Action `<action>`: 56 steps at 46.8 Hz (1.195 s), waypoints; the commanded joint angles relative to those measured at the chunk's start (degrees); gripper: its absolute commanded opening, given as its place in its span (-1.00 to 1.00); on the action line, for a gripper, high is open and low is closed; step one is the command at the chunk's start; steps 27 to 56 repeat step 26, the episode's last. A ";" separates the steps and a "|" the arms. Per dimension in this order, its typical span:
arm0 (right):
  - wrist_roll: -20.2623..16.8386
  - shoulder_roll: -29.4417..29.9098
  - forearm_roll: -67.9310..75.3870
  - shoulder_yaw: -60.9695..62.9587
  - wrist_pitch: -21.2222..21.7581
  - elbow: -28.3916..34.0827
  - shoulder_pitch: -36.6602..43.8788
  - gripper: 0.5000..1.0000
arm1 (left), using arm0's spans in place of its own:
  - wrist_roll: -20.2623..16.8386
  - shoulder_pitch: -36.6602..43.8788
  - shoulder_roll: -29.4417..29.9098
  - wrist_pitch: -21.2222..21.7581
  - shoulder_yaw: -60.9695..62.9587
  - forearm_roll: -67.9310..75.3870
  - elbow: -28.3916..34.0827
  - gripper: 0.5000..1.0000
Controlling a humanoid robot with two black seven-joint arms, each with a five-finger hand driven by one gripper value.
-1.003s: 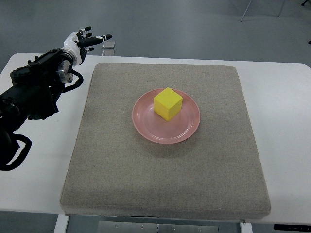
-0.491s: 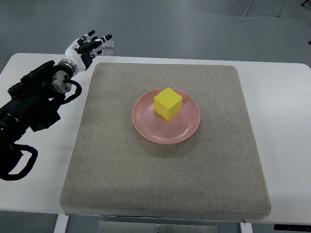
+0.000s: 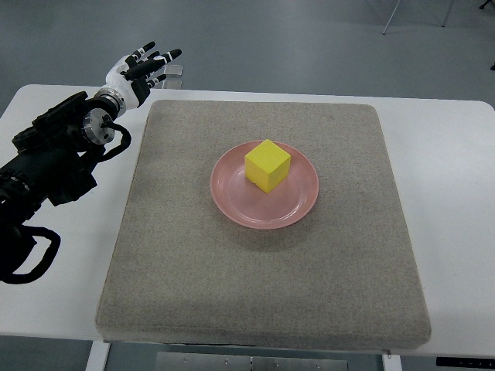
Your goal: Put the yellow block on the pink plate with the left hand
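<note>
A yellow block (image 3: 267, 165) rests on the pink plate (image 3: 298, 201), a little up from the plate's middle. The plate lies on a grey-brown mat (image 3: 263, 263). My left hand (image 3: 144, 69) is far from both, above the table's back left corner beyond the mat. Its fingers are spread and hold nothing. The black left arm (image 3: 54, 154) runs in from the picture's left edge. No right arm shows.
The mat covers most of a white table (image 3: 448, 178). A small grey object (image 3: 175, 71) lies on the floor just past the table's back edge, beside my left fingertips. Grey floor fills the top of the view.
The left hand has drifted slightly to the right and up and turned at the wrist, staying spread. The block and plate have not moved.
</note>
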 commanded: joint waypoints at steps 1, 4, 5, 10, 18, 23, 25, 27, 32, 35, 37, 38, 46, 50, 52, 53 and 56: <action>0.00 0.00 -0.07 0.00 0.04 0.00 0.00 0.69 | -0.08 -0.15 0.23 -0.74 0.08 0.08 0.01 0.97; 0.00 0.00 0.02 0.00 0.04 0.00 0.00 0.69 | -0.08 -0.24 0.41 -1.62 0.08 0.08 0.01 0.97; 0.00 0.00 -0.07 0.00 -0.05 0.00 0.00 0.69 | -0.08 -0.24 0.41 -1.88 0.08 0.08 0.01 0.97; 0.00 0.00 0.02 0.00 -0.05 0.00 0.00 0.69 | -0.08 -0.33 0.50 -3.11 0.08 0.08 0.01 0.97; 0.00 0.00 0.02 0.00 0.04 0.00 0.00 0.69 | -0.26 0.20 0.50 -3.47 0.08 0.08 0.01 0.97; 0.00 0.00 -0.07 -0.17 0.04 0.00 0.00 0.69 | -1.13 -0.24 0.41 -3.73 -0.01 -0.01 0.01 0.97; 0.00 0.00 -0.07 -0.17 0.04 0.00 0.00 0.69 | -1.14 -0.24 0.50 -3.99 -0.01 -0.01 0.01 0.97; 0.00 0.00 -0.07 -0.09 0.04 0.00 0.00 0.69 | -1.14 -0.24 0.50 -4.25 -0.01 -0.01 0.01 0.97; 0.00 0.00 -0.07 -0.09 0.04 0.00 0.00 0.69 | -1.14 -0.24 0.50 -4.25 -0.01 -0.01 0.01 0.97; 0.00 0.00 -0.07 -0.09 0.04 0.00 0.00 0.69 | -1.14 -0.24 0.50 -4.25 -0.01 -0.01 0.01 0.97; 0.00 0.00 -0.07 -0.09 0.04 0.00 0.00 0.69 | -1.14 -0.24 0.50 -4.25 -0.01 -0.01 0.01 0.97; 0.00 0.00 -0.07 -0.09 0.04 0.00 0.00 0.69 | -1.14 -0.24 0.50 -4.25 -0.01 -0.01 0.01 0.97; 0.00 0.00 -0.07 -0.09 0.04 0.00 0.00 0.69 | -1.14 -0.24 0.50 -4.25 -0.01 -0.01 0.01 0.97; 0.00 0.00 -0.07 -0.09 0.04 0.00 0.00 0.69 | -1.14 -0.24 0.50 -4.25 -0.01 -0.01 0.01 0.97; 0.00 0.00 -0.07 -0.09 0.04 0.00 0.00 0.69 | -1.14 -0.24 0.50 -4.25 -0.01 -0.01 0.01 0.97; 0.00 0.00 -0.07 -0.09 0.04 0.00 0.00 0.69 | -1.14 -0.24 0.50 -4.25 -0.01 -0.01 0.01 0.97; 0.00 0.00 -0.07 -0.09 0.04 0.00 0.00 0.69 | -1.14 -0.24 0.50 -4.25 -0.01 -0.01 0.01 0.97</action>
